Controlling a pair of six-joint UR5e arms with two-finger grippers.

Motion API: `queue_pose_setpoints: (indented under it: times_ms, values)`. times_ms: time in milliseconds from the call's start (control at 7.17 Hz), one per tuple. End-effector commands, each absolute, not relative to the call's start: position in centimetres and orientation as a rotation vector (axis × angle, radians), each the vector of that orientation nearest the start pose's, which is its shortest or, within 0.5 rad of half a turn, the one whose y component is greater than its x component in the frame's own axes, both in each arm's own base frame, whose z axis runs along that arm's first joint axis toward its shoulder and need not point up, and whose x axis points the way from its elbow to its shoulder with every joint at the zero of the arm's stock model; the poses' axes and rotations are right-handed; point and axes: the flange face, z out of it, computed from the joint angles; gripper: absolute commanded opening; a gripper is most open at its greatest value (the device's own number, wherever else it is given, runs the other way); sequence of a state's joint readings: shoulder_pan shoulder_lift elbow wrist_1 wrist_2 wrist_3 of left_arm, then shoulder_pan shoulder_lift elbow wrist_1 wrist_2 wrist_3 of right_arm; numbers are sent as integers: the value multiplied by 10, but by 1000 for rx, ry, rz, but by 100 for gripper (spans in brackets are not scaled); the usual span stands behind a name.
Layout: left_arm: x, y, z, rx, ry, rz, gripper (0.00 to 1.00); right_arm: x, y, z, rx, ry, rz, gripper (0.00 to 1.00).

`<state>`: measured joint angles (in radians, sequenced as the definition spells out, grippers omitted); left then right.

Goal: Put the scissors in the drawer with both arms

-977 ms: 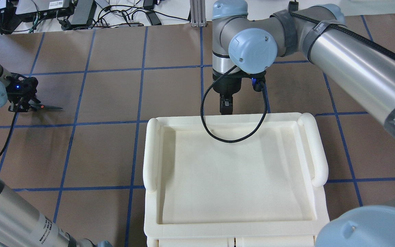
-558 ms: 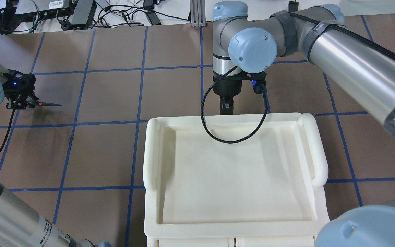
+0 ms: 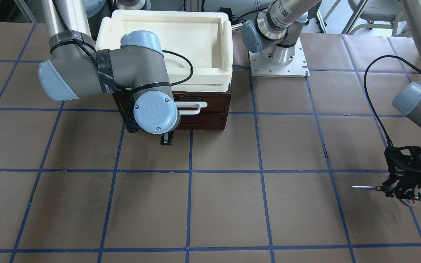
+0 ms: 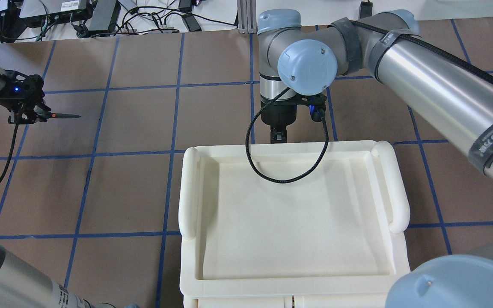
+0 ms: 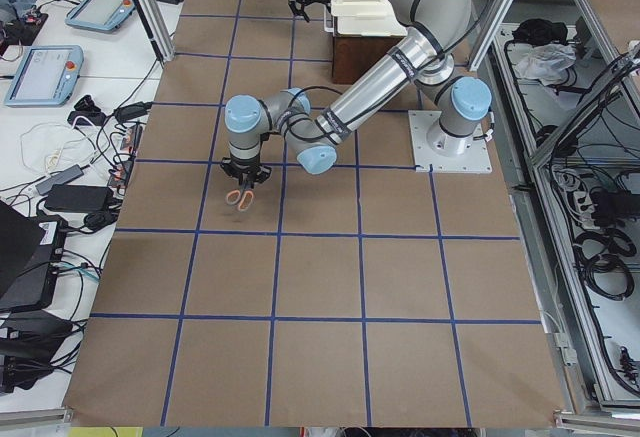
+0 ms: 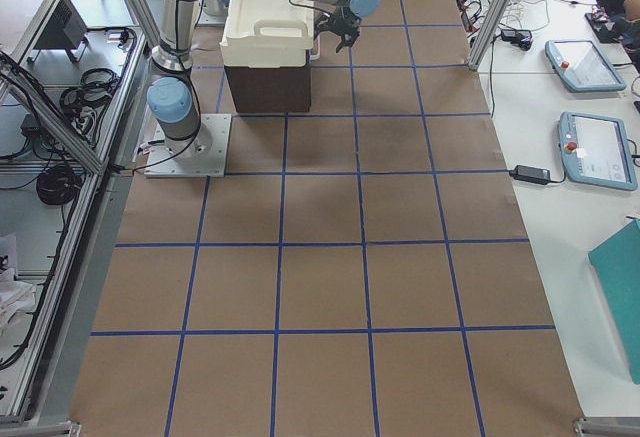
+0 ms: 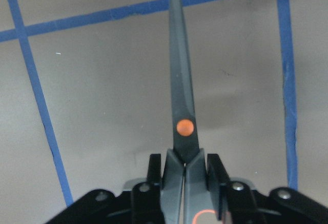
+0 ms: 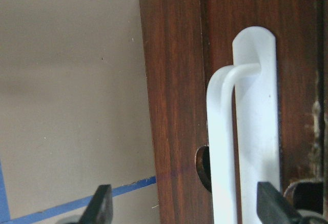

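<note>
The table (image 3: 225, 204) is covered in brown paper taped into a blue grid — cables and tablets (image 5: 105, 2) lie on the white benches alongside it. Far out on the robot's left, the left gripper (image 4: 37, 114) is clamped on the scissors (image 4: 62, 116), blades together and level over the paper. The right gripper (image 8: 187, 208) is spread wide at the white handle (image 8: 251, 121) of the dark drawer (image 3: 210, 113) — a cream tray (image 4: 188, 192) sits on top.
</note>
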<state>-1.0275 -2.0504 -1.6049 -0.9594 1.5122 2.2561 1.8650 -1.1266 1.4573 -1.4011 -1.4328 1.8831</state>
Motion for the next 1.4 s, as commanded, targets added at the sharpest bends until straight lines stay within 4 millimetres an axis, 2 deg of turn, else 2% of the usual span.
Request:
queue_pose_setpoints:
  times_ms: [0, 419, 1256]
  values:
    - [211, -625, 260, -2428, -2112, 118, 1, 318, -525, 275, -1954, -1870, -494, 100]
    - [202, -623, 265, -2399, -2120, 118, 1, 319, -527, 269, -1950, -1869, -494, 100]
    - [203, -620, 259, -2381, -2121, 110, 3, 320, -531, 261, -1941, -1890, -495, 100]
